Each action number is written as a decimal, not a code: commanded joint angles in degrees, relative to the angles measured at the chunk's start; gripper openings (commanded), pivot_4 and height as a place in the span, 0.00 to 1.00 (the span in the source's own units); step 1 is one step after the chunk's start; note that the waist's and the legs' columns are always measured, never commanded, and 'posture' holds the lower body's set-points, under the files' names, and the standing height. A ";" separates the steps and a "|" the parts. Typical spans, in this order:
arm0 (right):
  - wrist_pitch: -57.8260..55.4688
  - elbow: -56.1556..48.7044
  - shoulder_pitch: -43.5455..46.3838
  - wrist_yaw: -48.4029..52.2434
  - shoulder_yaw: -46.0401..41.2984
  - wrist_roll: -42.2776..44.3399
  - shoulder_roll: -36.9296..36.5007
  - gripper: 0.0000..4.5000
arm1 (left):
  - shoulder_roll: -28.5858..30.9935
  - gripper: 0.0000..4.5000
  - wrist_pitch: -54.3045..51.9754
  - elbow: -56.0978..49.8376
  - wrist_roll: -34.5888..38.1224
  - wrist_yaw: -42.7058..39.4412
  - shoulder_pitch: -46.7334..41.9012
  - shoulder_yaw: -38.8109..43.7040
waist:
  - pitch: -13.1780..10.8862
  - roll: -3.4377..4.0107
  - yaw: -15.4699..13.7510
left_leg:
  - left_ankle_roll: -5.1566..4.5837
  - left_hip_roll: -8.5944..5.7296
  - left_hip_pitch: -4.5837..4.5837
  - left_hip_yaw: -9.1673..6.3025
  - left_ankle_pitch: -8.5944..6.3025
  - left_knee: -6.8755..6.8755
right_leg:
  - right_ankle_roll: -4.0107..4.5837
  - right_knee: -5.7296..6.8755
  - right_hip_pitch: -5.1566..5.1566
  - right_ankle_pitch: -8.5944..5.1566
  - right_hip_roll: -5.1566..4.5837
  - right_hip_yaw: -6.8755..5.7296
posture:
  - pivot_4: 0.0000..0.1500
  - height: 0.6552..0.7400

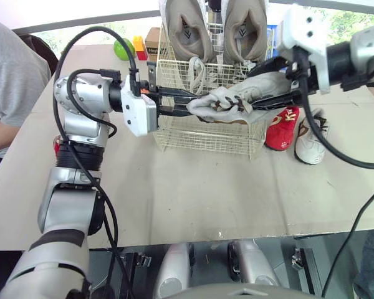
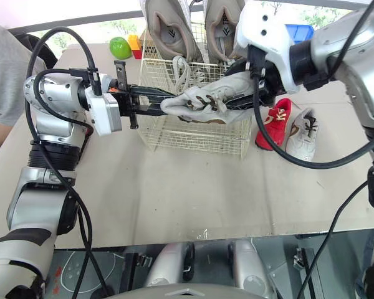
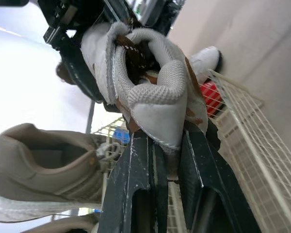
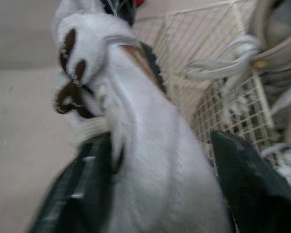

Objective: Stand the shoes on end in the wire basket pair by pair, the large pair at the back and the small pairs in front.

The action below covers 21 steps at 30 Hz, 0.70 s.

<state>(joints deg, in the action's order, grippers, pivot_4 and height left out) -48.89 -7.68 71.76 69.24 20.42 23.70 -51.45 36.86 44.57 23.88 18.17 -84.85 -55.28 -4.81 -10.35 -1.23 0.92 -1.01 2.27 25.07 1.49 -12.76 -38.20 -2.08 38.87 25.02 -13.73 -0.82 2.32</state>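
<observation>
A small white shoe (image 1: 262, 86) with brown eyelets hangs sideways over the front of the wire basket (image 1: 199, 140). My left gripper (image 1: 196, 107) is shut on its heel collar, pinched between the fingers (image 3: 136, 170). My right gripper (image 1: 249, 90) comes in from the other side and is closing on the toe end, one finger along each flank of the shoe (image 4: 150, 160). The large beige pair (image 1: 186, 28) stands on end at the back of the basket. A red shoe (image 1: 282, 128) and another white shoe (image 1: 311, 140) lie on the table to the basket's right.
A green ball (image 1: 123, 48) and small boxes (image 1: 151, 42) sit behind the basket at its left. A person in a grey shirt (image 1: 6, 87) sits at the table's left edge. A blue bin (image 2: 299, 31) stands at the back right. Open tabletop lies in front of the basket.
</observation>
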 commanded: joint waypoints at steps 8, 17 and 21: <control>-17.13 -4.07 -7.47 -11.30 -19.12 9.47 7.92 0.07 | 13.27 0.60 -81.96 -26.55 49.56 28.95 17.19 8.66 | 0.00 -0.06 1.44 | -0.01 0.38 0.00 -0.41 -0.01 0.00 | -0.03 0.08 -0.02 -0.01 -0.04 -0.09 | 1.00 1.00; -30.51 -18.31 -19.81 -36.34 -37.18 16.57 31.33 0.07 | -4.58 0.62 -87.62 -48.71 64.52 64.52 32.97 10.51 | -0.03 0.03 -0.19 | 0.03 0.18 -0.21 -0.59 0.00 -0.13 | -0.05 0.44 -0.21 -0.02 -0.15 -0.17 | 1.00 1.00; -32.52 -21.12 -21.02 -41.56 -39.46 18.50 35.38 0.07 | -10.90 0.62 -87.45 -47.46 63.31 73.83 31.77 10.26 | -0.01 0.00 -0.31 | 0.01 -0.12 -0.29 -0.50 0.01 -0.25 | -0.06 0.30 -0.40 0.00 -0.19 -0.01 | 1.00 1.00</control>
<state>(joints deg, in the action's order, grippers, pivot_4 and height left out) -81.03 -25.57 50.14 29.54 -16.68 40.05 -16.88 26.59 -43.51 -22.73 81.77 -14.06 -22.32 5.07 -10.36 -1.22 0.61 -1.00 2.12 24.76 1.03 -12.74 -38.45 -2.20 39.15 24.60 -13.69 -1.00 2.35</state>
